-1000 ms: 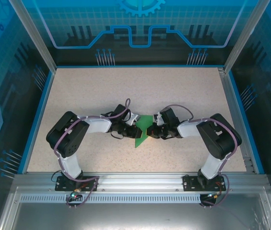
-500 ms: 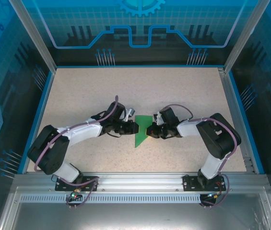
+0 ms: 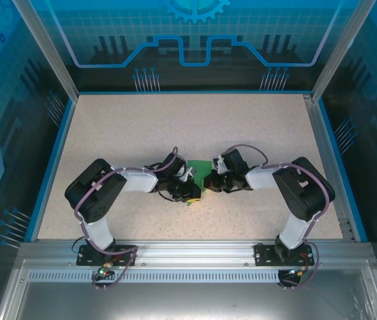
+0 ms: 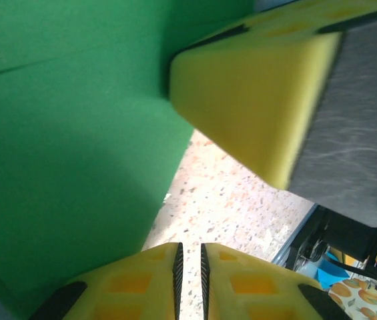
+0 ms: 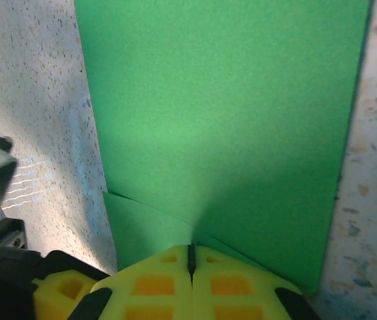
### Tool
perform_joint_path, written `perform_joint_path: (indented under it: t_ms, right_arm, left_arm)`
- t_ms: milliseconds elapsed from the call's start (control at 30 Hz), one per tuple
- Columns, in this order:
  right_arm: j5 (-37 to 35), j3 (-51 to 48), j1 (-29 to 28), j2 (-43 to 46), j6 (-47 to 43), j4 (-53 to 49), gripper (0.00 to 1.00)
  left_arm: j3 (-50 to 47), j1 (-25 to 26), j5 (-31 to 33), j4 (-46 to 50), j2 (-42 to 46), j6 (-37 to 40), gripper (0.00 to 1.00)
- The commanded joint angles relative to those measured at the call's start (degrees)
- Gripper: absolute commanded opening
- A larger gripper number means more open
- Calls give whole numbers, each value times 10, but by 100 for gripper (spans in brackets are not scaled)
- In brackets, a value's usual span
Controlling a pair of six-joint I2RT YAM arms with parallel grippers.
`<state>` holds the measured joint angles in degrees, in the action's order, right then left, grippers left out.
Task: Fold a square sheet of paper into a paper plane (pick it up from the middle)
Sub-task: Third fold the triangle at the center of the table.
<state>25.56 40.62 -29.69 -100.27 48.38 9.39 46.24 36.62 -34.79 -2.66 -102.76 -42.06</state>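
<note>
Shifted since half a second ago: left elbow tucked back toward its base, left gripper (image 3: 191, 192) slid off the sheet's left edge onto its near corner, closing on the way. No change on the right side.

Risks, as judged:
- Crowding of both grippers over one small green sheet (image 3: 199, 168), so a chance of pads knocking together. Broad yellow pad (image 4: 255, 100), likely the right gripper's, already close in the left wrist view.
- Chance of dragging or creasing the thin paper if pressed while sliding.
- Chance of a skewed fold if the hold-down slips.

Pose, near to far:
- Bases bolted at the near edge. Both elbows raised and out wide, forearms angled inward and low.
- Left gripper (image 4: 189, 248) all but closed, thin slit left, nothing seen in it.
- Right gripper (image 3: 209, 181) fully closed, fingertips (image 5: 168, 267) at the sheet's folded edge. Pinching or merely pressing: cannot tell.
- Sheet (image 5: 221, 120) partly folded, lying between the two grippers near the middle of the table (image 3: 141, 127).
- Bare speckled surface beyond.
</note>
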Motion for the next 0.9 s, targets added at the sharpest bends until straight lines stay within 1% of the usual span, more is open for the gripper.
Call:
perform_joint_path:
  t_ms: [0,167,367,533,700,767,867]
  right_arm:
    - [-32,1,-6,-22,-13,-44,4]
    - [-39,2,-6,-24,-17,-54,4]
    - [-47,8,-6,-24,-25,-72,4]
    - [-49,10,-6,-24,-28,-78,4]
    - [-49,10,-7,-21,-26,-81,4]
    - [-49,11,-6,-21,-25,-80,4]
    - [-46,10,-7,-17,-22,-78,4]
  left_arm:
    - [14,2,-6,29,-9,12,17]
    - [-10,1,17,39,-1,4,17]
    - [-40,2,46,47,32,-5,16]
    - [-58,2,73,78,57,-7,16]
    - [-77,2,82,108,96,-1,16]
    - [-76,3,84,125,114,9,16]
    - [-68,2,83,124,143,13,17]
